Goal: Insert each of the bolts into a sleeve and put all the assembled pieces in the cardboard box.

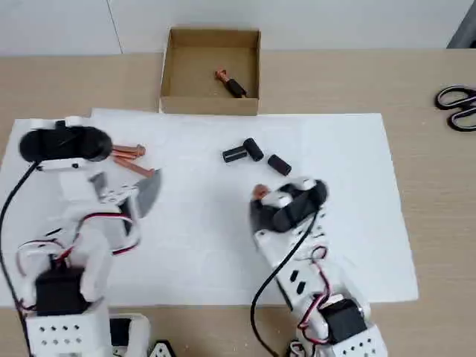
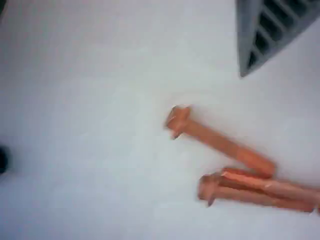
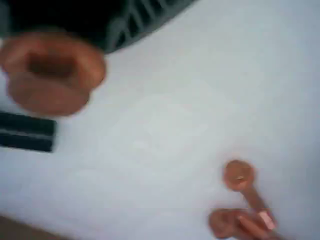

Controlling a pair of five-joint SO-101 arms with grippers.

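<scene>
Pinching one copper bolt (image 3: 50, 72) in the right jaws, over the white sheet (image 1: 364, 245) on the desk (image 1: 416, 82). Left jaws spread or pressed together: cannot tell. Lying just beside them, three loose bolts (image 2: 220, 142); near the right jaws, three black sleeves (image 1: 253, 149). Resolving in the left wrist view: two bolts touching, the third angled beside. Adding from the high view: one assembled piece (image 1: 232, 85) inside the cardboard box (image 1: 208, 105), scissors (image 1: 457, 104) at the desk's edge.

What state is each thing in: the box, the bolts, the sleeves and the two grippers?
Box: open, one assembled piece inside.
Loose bolts: three, lying bare on the paper.
Sleeves: three, lying without bolts.
Left gripper: open, empty.
Right gripper: shut on a bolt.
</scene>
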